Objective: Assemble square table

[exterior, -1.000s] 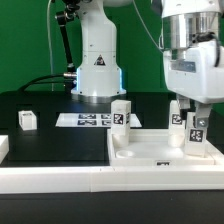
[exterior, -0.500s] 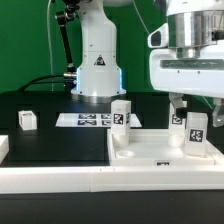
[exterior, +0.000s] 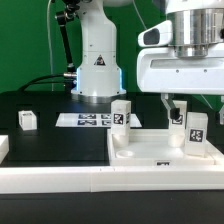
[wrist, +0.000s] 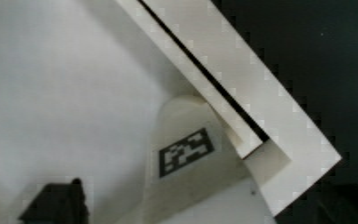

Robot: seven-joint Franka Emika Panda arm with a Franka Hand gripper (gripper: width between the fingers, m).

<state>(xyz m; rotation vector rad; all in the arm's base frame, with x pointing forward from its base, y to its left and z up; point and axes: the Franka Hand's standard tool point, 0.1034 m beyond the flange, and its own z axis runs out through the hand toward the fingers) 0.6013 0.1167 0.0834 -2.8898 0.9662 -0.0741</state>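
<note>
Gripper (exterior: 176,106) is seen raised above the square table (exterior: 150,148).
Fingers are parted and empty; a leg (exterior: 196,135) is stood upright on it.

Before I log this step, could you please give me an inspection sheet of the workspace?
Surface: black table, white rail along its front.
Job's things: slab lies flat; back leg, middle leg and right leg upright at it; lone leg apart on the table.
Clutter: nothing seen.
Grippers: gripper hovers over the right leg, nothing seen held; open or shut unclear.
Cables: black cable beside the robot base.
Surroundings: marker board, green backdrop.
</note>
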